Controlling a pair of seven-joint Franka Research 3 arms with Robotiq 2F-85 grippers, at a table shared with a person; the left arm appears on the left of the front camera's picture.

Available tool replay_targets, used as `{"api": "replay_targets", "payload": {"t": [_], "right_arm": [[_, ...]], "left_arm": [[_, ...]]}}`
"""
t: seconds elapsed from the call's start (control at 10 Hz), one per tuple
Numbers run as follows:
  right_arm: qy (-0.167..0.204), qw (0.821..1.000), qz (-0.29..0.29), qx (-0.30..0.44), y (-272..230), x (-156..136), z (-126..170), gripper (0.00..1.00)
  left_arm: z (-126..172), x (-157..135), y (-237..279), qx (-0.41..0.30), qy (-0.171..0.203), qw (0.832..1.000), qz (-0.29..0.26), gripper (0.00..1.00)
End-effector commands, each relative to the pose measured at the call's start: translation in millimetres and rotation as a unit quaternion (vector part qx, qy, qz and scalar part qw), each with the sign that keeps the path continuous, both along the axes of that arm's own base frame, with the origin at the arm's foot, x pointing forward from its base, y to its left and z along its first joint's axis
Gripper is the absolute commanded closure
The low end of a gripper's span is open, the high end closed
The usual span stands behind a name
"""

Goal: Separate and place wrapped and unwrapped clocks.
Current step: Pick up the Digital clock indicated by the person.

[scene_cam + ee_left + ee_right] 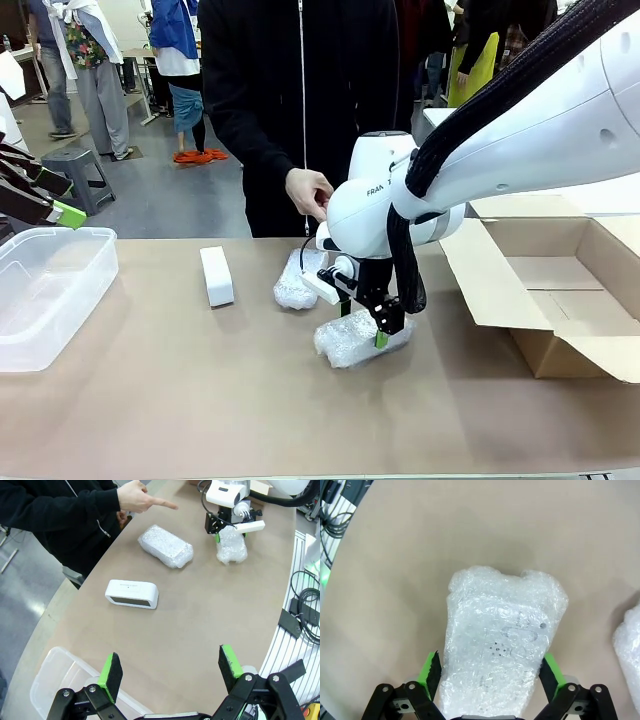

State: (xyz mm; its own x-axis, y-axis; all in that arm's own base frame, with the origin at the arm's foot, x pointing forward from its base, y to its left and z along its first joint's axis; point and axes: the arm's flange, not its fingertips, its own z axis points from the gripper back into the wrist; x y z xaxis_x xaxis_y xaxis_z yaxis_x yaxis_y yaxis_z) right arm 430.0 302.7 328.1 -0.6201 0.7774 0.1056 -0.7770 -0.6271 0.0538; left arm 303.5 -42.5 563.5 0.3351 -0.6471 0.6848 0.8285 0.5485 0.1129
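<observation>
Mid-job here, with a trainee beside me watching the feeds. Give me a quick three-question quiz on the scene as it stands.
1. True or false: the right gripper has its open jaws either side of the near wrapped clock.
2. Which lies closest to the left gripper? A) cardboard box B) clear tub C) person's hand
3. How many bubble-wrapped clocks are on the table?
Key: 1 true; 2 B; 3 two, counting the far wrapped clock.

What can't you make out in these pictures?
Right wrist view: contents of the near bundle, blurred by its wrapping.
Front view: far bundle, partly behind the right arm.
Front view: cardboard box and plastic tub, cut by the edges.
Left wrist view: print on the white clock, too small.
</observation>
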Motion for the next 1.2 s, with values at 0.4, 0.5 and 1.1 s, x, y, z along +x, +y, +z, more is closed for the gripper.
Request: {"api": "replay_targets", "payload": {"t": [0.4,0.5,1.1], "right_arm": [[0.048,0.998,-0.020,-0.035,-3,4,-13,0.17],[0.048,0.998,-0.020,-0.026,-3,5,-12,0.33],[0.010,1.000,-0.007,-0.004,-14,-6,24,0.40]], "left_arm": [[-1,1,0,-0.006,0.002,1.000,-0.006,0.00],[-1,1,0,-0.006,0.002,1.000,-0.006,0.00],[-1,1,0,-0.006,0.002,1.000,-0.006,0.00]]}}
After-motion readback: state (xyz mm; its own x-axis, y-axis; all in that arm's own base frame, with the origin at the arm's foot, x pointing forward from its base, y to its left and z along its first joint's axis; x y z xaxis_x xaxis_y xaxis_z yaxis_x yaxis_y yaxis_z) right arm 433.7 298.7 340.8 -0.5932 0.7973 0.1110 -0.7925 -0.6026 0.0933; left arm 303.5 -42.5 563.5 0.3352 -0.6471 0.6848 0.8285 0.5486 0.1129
